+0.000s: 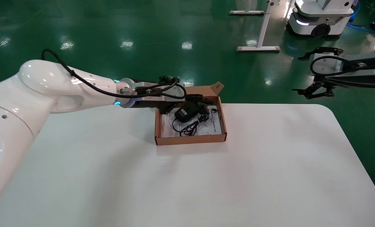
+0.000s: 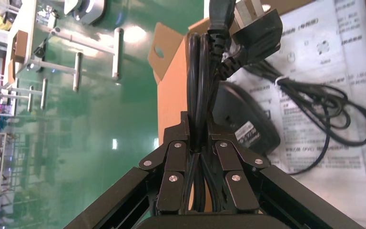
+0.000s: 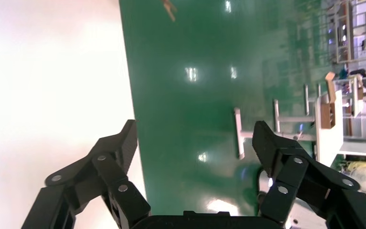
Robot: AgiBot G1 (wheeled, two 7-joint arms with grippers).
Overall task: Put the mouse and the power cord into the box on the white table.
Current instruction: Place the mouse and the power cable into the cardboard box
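The brown cardboard box point(image 1: 190, 138) lies open on the white table point(image 1: 238, 176), lined with a white printed sheet point(image 2: 324, 157). Inside it rests the black mouse point(image 1: 184, 114) point(image 2: 248, 126), its thin wire point(image 1: 190, 127) point(image 2: 333, 109) bunched beside it. My left gripper point(image 1: 200, 98) point(image 2: 198, 126) hangs over the box's far part, shut on the thick black power cord point(image 2: 198, 71), whose chunky plug point(image 2: 255, 33) sticks out beyond the fingertips above the sheet. My right gripper point(image 1: 313, 90) point(image 3: 195, 138) is open and empty off the table's far right corner.
The box's flap point(image 1: 217, 87) stands up at its far right corner. On the green floor behind are a white stand's legs point(image 1: 260, 31) and another robot's base point(image 1: 320, 19). Wide bare tabletop lies in front of the box.
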